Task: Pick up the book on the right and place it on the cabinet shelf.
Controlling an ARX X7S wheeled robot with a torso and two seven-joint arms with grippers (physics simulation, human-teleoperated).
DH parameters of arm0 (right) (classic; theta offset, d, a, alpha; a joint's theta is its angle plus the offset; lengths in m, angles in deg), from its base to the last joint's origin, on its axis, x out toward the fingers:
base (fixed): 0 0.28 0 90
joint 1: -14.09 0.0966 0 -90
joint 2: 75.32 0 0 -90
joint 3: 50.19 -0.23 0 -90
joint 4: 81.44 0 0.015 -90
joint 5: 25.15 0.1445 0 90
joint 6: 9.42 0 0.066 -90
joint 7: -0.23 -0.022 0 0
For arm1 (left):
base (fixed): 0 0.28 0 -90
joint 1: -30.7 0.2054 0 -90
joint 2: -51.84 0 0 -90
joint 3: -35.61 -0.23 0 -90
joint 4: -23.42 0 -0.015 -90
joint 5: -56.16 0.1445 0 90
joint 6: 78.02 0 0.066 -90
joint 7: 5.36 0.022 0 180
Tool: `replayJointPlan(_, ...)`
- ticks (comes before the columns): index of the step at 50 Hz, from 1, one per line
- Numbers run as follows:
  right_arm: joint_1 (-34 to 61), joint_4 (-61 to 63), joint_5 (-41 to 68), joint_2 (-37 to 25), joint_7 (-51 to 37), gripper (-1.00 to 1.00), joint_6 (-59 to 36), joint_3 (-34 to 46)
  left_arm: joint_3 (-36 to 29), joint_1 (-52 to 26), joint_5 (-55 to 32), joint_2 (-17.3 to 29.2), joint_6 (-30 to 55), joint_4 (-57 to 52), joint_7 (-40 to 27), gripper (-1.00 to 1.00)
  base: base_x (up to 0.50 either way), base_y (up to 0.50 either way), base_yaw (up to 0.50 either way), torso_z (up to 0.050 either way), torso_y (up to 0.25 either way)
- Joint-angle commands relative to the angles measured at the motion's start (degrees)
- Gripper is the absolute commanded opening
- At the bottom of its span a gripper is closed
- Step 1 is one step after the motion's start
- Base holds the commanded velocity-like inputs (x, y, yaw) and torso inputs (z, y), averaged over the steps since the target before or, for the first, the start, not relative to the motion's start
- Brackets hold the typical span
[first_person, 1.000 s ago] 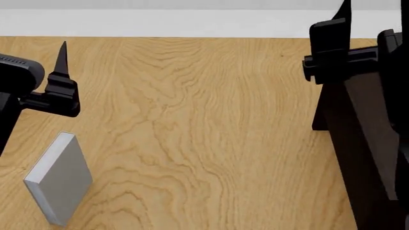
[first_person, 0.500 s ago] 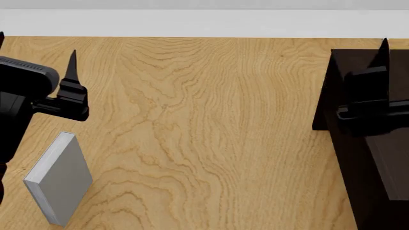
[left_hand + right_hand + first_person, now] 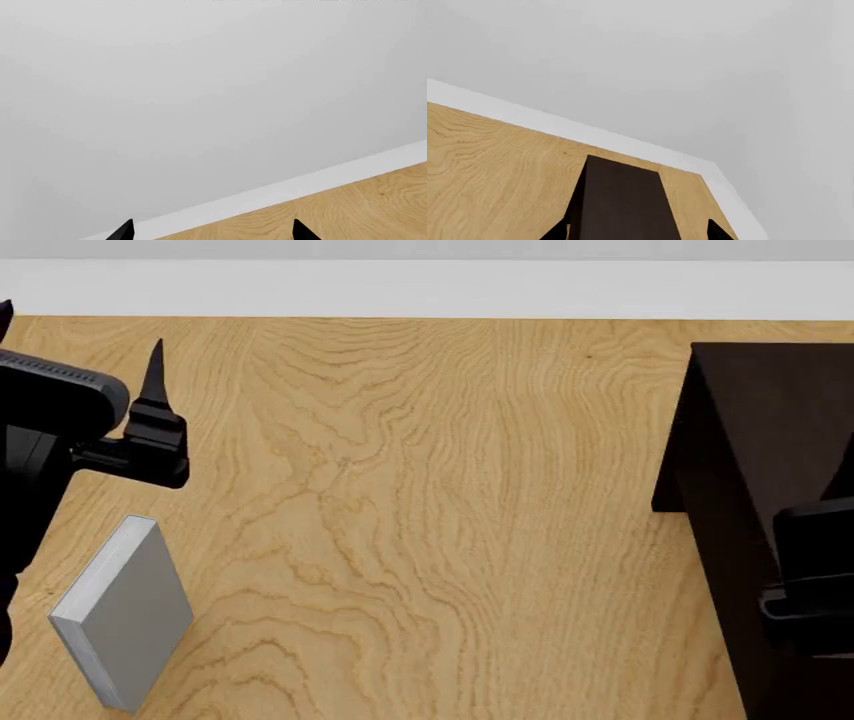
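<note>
Wood-grain floor (image 3: pixel 441 520) bare between arms, white baseboard (image 3: pixel 427 288) along the far wall. One dark cabinet (image 3: pixel 747 440) at head-view right; shelf not visible. One pale grey book (image 3: pixel 123 612) lying low left, near left gripper (image 3: pixel 212 231), fingertips wide apart, empty. Right gripper (image 3: pixel 637 231) over cabinet, likewise spread, holding nothing.

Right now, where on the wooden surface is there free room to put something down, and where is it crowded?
The widest bare patch of the wooden surface lies in the middle, bordered by the grey book and left gripper on the left, the dark cabinet on the right, and the white strip behind. The near-left corner is crowded; the right side is taken by the cabinet and right gripper.
</note>
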Motion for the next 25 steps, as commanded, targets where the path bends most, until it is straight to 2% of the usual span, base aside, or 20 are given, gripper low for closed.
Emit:
replayJointPlan(1,-1.3,2.1,7.5,-6.2,-2.3,1.00,2.5,0.7,-0.2,-0.4,-0.3,0.1,0.5,-0.4,-0.1,1.00,0.00,0.00,0.00,0.000,0.000)
replayJointPlan(8,-4.6,4.3,11.9,-10.8,-3.1,1.00,4.4,-0.8,-0.3,-0.5,-0.4,0.3,0.7,-0.6,-0.2,1.00,0.00,0.00,0.00,0.000,0.000)
replayJointPlan(17,-8.7,6.5,15.2,-13.5,-3.2,1.00,5.6,-2.5,-0.5,-0.3,-0.6,0.4,0.2,-0.6,-0.4,1.00,0.00,0.00,0.00,0.000,0.000)
replayJointPlan(25,-15.8,8.3,19.7,-15.5,-4.5,1.00,5.2,-9.6,-0.4,0.2,-0.7,0.5,-0.5,-0.2,-0.5,1.00,0.00,0.00,0.00,0.000,0.000)
